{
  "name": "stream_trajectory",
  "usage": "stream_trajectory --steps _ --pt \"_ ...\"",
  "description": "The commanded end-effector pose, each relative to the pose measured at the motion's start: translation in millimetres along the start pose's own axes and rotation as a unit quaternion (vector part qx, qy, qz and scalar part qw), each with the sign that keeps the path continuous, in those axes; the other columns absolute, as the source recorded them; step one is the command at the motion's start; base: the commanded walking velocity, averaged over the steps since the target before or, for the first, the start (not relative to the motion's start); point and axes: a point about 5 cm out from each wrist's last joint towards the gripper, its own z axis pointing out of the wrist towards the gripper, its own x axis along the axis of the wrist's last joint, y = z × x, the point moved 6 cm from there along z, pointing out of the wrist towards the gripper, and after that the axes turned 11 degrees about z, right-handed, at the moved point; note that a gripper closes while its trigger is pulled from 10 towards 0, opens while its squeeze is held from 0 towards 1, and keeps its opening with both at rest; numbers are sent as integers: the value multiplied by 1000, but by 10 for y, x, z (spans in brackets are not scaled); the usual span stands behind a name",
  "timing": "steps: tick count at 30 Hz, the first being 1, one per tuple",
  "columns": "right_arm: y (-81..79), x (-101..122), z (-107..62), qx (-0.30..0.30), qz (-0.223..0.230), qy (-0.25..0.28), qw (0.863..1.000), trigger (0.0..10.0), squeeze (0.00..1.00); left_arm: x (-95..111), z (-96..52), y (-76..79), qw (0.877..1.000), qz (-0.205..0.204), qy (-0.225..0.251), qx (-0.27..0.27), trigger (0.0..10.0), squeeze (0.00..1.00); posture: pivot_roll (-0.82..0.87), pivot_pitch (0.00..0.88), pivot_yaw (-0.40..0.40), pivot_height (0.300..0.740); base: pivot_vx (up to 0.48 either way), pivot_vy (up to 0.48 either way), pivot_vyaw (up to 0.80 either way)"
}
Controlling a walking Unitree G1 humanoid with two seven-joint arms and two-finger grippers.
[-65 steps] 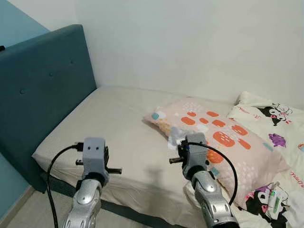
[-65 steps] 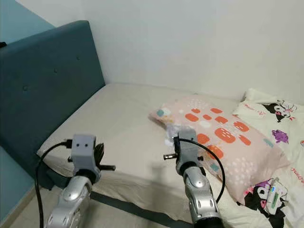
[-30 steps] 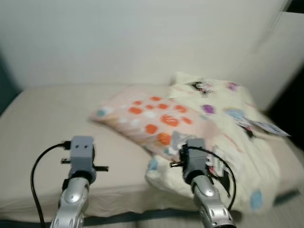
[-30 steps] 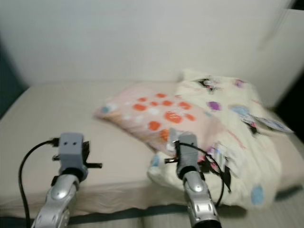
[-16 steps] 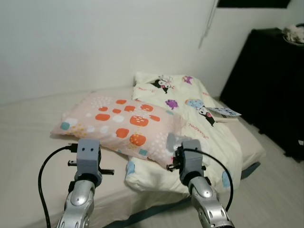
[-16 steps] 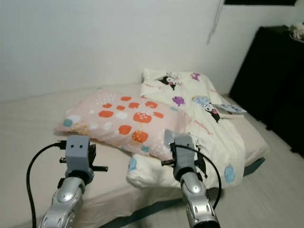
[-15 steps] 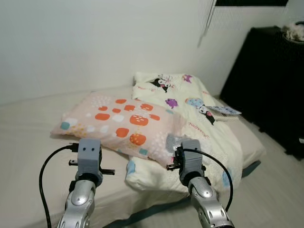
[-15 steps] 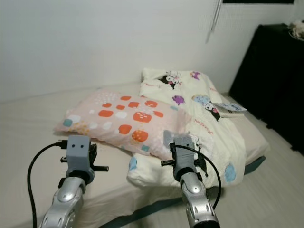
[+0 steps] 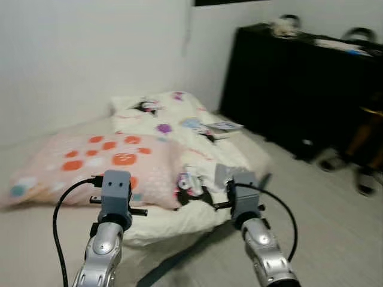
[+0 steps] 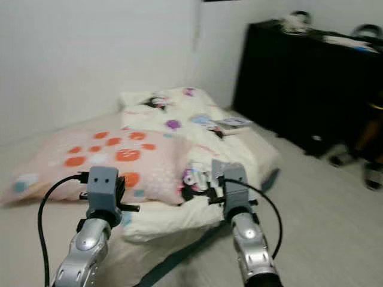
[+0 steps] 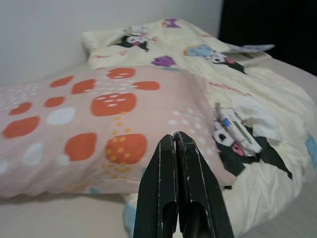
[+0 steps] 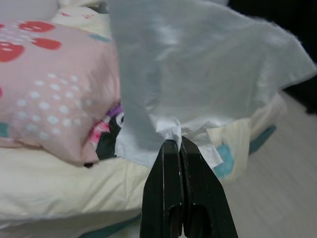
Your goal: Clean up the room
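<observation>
Two end effectors: right [image 12: 178,144] pinches a tissue [image 12: 198,74], left [image 11: 174,141] closed empty above pillow [image 11: 94,114].

tissue [image 12: 198,74] | thin, pale blue-white, crumpled | pinched at its lower edge, spread upright above bed

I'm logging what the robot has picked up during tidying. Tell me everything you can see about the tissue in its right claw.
The tissue is a thin, pale white, slightly translucent sheet, soft and crumpled like paper or a wet wipe. The right claw is shut on a bunched pinch at its lower edge, and the rest fans out loosely above the fingertips. It hangs in the air in front of the bed, touching nothing else. Behind it lie the pink spotted pillow and the cream cartoon-print quilt.
</observation>
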Motion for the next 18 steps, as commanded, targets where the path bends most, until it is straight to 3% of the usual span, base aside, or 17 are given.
stream_trajectory --steps 1,18 --pt "28 -79 -20 -5 0 -10 1000 10000 0 -73 -16 11 1000 -1 -12 -1 10000 0 -33 105 -6 740 0 0 -800" --pt "60 -137 -35 -6 -7 -17 1000 10000 0 -94 -24 12 1000 3 -14 -12 10000 0 -30 107 -7 740 0 0 -800"
